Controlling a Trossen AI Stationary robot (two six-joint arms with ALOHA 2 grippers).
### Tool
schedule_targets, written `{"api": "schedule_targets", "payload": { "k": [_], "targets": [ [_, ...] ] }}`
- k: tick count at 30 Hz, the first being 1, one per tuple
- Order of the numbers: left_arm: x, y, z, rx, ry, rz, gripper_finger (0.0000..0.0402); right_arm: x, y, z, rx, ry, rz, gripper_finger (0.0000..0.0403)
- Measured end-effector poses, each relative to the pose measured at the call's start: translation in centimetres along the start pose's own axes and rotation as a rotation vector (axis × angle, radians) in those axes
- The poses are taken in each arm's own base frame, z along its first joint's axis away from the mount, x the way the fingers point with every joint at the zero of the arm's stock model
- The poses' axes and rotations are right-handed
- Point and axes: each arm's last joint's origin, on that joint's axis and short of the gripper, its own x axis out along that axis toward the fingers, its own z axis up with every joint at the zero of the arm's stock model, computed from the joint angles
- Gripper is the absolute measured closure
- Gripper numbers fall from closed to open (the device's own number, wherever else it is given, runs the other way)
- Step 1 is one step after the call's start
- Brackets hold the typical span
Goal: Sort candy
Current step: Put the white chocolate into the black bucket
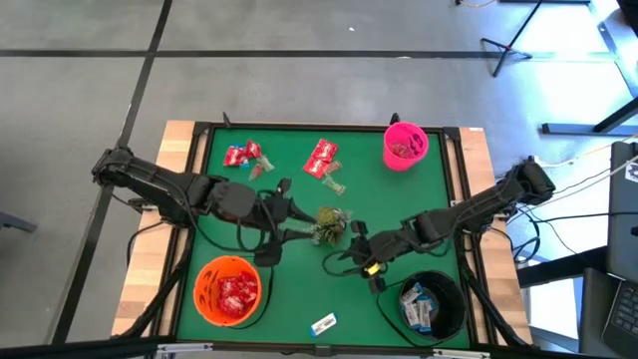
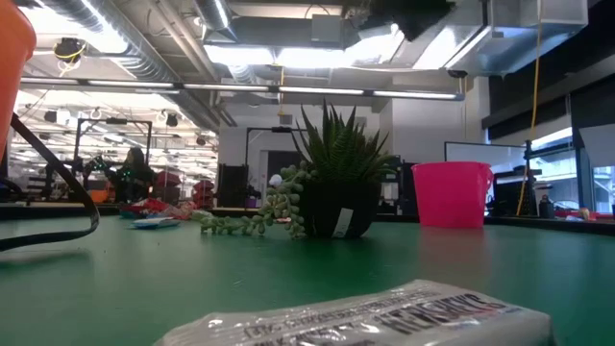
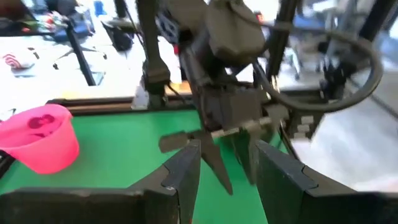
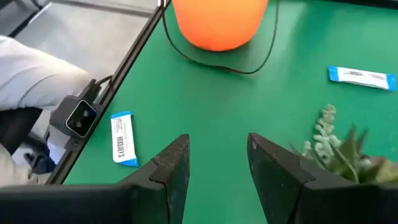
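Red candy packets lie at the far left (image 1: pixel 244 157) and far middle (image 1: pixel 321 158) of the green table, with a small clear-wrapped piece (image 1: pixel 334 185) beside them. A white-and-blue packet (image 1: pixel 323 324) lies near the front edge and also shows in the right wrist view (image 4: pixel 123 138); another (image 4: pixel 360 76) lies beyond the plant. My left gripper (image 1: pixel 295 221) is open and empty, left of the plant. My right gripper (image 1: pixel 337 261) is open and empty above the table, just right of and nearer than the plant; its fingers (image 4: pixel 171 165) touch nothing.
A small potted plant (image 1: pixel 329 224) stands mid-table between the grippers. An orange bowl (image 1: pixel 204 299) with red packets stands front left. A black bowl (image 1: pixel 454 299) with white-and-blue packets stands front right. A pink cup (image 1: pixel 405 160) with brownish pieces stands far right. A dark frame edges the table.
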Motion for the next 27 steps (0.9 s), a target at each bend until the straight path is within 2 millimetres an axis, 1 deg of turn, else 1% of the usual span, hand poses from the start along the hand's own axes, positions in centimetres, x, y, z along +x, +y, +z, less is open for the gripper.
{"api": "schedule_targets", "payload": {
  "k": [2,5,7,10,14,18,21,23,25,27],
  "targets": [
    [0.0,-0.2,-0.2,0.017,0.021,0.008,0.0268,0.7,0.1,0.4,-0.014,0.024,0.011,0.0246],
    [-0.7,-0.4,-0.1,0.017,0.006,0.068,0.0268,1.8,0.5,0.8,-0.026,0.036,0.020,0.0246],
    [-1.8,-0.7,0.1,0.045,-0.012,0.083,0.0270,2.5,1.0,1.0,-0.036,0.040,0.028,0.0246],
    [-3.1,-1.0,-0.3,0.064,-0.039,0.100,0.0274,3.4,1.7,1.1,-0.049,0.055,0.046,0.0246],
    [-4.1,-0.7,-2.1,0.046,-0.090,0.142,0.0279,5.0,2.4,0.7,-0.057,0.081,0.089,0.0246],
    [-4.5,-0.4,-3.9,-0.025,-0.212,0.121,0.0282,7.3,3.1,0.0,-0.063,0.143,0.148,0.0246],
    [-3.9,-0.5,-5.7,-0.047,-0.273,0.115,0.0282,8.3,3.4,0.1,-0.086,0.150,0.161,0.0246],
    [-3.4,-0.5,-6.8,-0.039,-0.274,0.108,0.0282,9.0,3.4,0.1,-0.079,0.159,0.175,0.0246],
    [-3.3,-0.5,-7.4,-0.045,-0.272,0.107,0.0282,9.6,3.6,-0.3,-0.075,0.198,0.207,0.0246],
    [-3.1,-0.4,-8.1,-0.041,-0.255,0.132,0.0282,10.1,3.7,-0.2,-0.072,0.198,0.228,0.0241]
  ]
}}
